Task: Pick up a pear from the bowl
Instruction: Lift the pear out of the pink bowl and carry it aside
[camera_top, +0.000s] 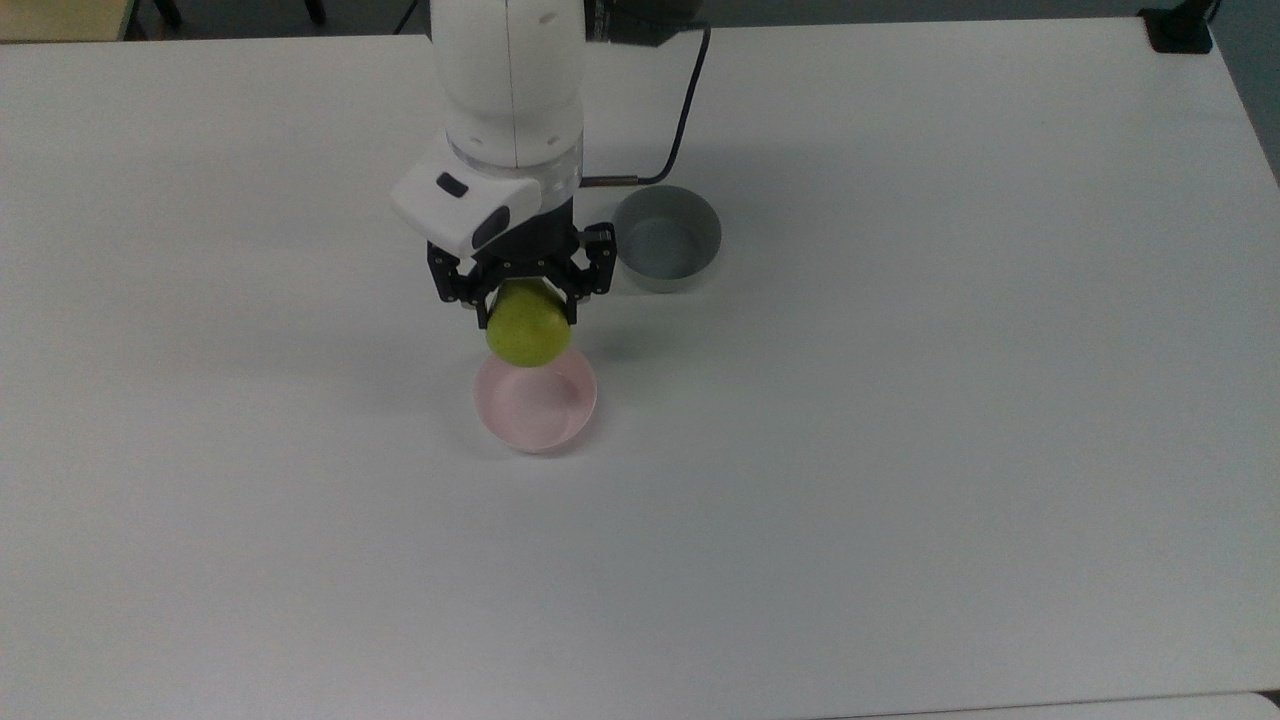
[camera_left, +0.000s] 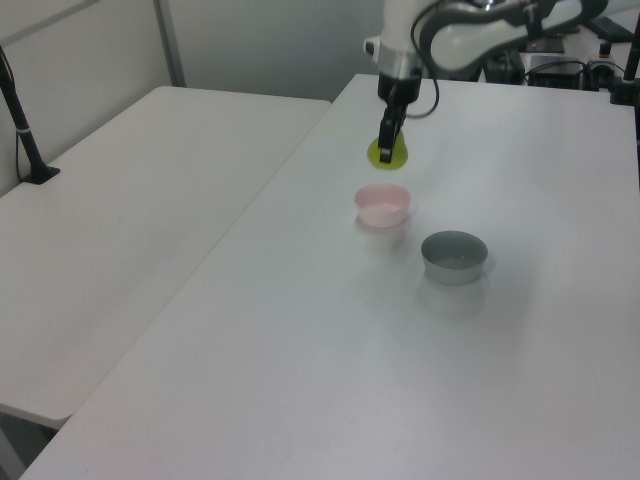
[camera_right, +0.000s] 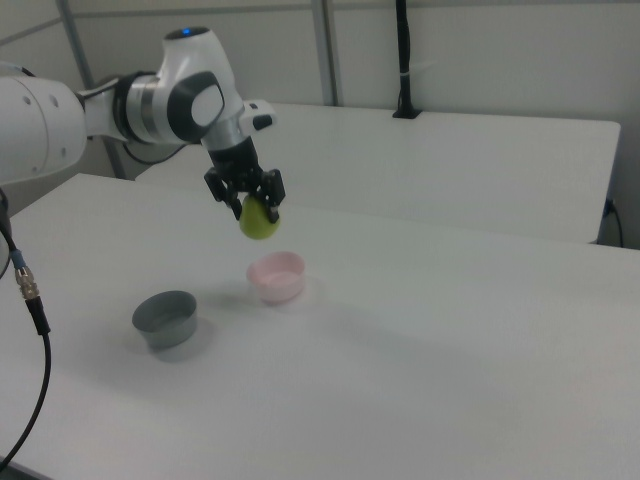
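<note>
Right view shows the hand (camera_right: 252, 206) clamping the pear (camera_right: 259, 220) clear above the pink bowl (camera_right: 276, 276).

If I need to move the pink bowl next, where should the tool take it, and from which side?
Grip the pink bowl by its thin rim, coming straight down with one finger inside and one outside. It stands upright, open and empty, and its round body looks too wide to span. The tool is shut on the pear above it, so that must be set down first.
</note>
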